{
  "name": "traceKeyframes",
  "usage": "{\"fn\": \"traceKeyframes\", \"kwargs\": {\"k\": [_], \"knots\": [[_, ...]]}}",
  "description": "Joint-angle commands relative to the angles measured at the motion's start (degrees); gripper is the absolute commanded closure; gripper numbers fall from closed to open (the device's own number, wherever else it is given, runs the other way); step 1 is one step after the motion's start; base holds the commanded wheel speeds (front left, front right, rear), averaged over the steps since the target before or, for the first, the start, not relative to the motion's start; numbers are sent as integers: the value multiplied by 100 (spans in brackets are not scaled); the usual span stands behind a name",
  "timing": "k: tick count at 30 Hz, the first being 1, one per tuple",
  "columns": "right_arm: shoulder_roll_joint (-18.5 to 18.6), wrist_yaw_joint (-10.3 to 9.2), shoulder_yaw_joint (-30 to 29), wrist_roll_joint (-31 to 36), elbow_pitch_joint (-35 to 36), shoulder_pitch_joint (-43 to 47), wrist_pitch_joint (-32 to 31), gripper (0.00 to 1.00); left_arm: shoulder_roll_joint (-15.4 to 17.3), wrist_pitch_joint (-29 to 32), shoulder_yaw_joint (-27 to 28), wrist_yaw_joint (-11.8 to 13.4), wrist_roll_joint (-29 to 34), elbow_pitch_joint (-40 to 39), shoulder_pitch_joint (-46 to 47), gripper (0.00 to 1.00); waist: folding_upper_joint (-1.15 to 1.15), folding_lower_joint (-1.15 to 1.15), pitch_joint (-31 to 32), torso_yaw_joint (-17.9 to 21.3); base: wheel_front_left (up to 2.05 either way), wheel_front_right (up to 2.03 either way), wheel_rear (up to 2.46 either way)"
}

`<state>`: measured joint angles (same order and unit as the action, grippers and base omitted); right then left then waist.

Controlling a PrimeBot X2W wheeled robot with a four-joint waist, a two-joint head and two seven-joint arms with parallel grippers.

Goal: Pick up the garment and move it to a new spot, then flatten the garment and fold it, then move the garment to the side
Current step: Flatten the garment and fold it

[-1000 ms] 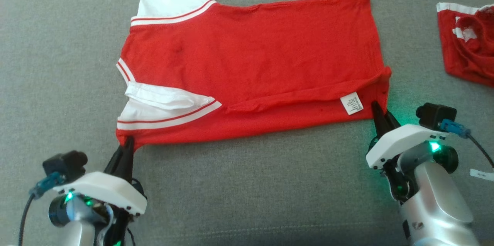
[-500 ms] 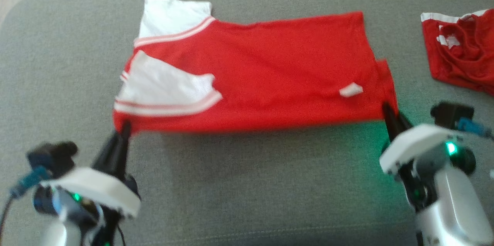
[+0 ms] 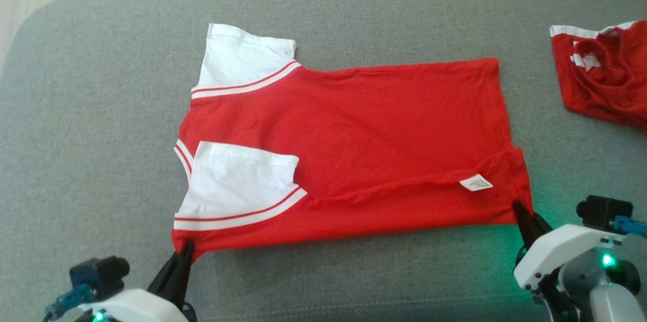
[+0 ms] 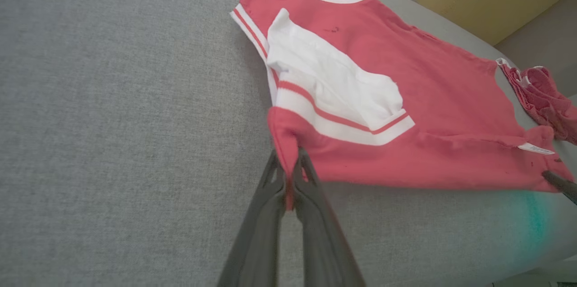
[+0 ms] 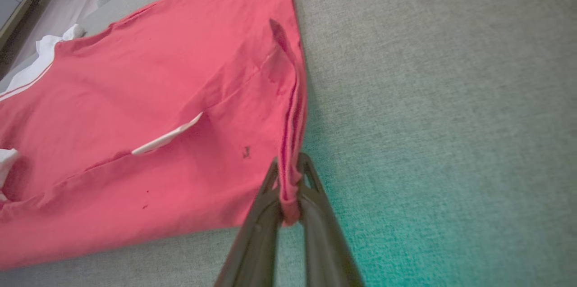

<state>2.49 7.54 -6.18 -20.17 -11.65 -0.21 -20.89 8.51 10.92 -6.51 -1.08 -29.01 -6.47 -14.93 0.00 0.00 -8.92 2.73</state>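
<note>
Since a second ago the near white sleeve has gone from bunched to lying flat on the red body, and the head camera has tilted, so the whole picture sits lower. My left gripper is pinching the shoulder corner of the T-shirt, its fingers pressed together on the cloth. My right gripper is clamped on the hem corner just past the care label. The shirt lies on the grey sofa cushion straight ahead of both grippers, its long axis running from one to the other. I judge this near edge is only being straightened and laid down. A second red garment lies ahead and right of my right gripper, well apart.
</note>
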Motion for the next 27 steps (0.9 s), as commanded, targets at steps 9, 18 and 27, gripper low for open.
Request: {"fn": "traceKeyframes", "kwargs": {"k": [9, 18, 27], "knots": [[39, -5, -27, 137, 521, 130, 275, 0, 243, -108, 492, 58, -12, -187, 179, 0, 0, 0, 14, 150, 0, 0, 0], [39, -5, 218, 325, 1001, -305, 823, 0, 1019, 417, 681, -11, 222, -552, 1345, 0, 0, 0, -304, 364, 0, 0, 0], [39, -5, 946, 353, 1001, -1357, 1041, 0, 1678, 1259, 286, -399, 352, 285, 3955, 0, 0, 0, -1245, 623, 0, 0, 0]]}}
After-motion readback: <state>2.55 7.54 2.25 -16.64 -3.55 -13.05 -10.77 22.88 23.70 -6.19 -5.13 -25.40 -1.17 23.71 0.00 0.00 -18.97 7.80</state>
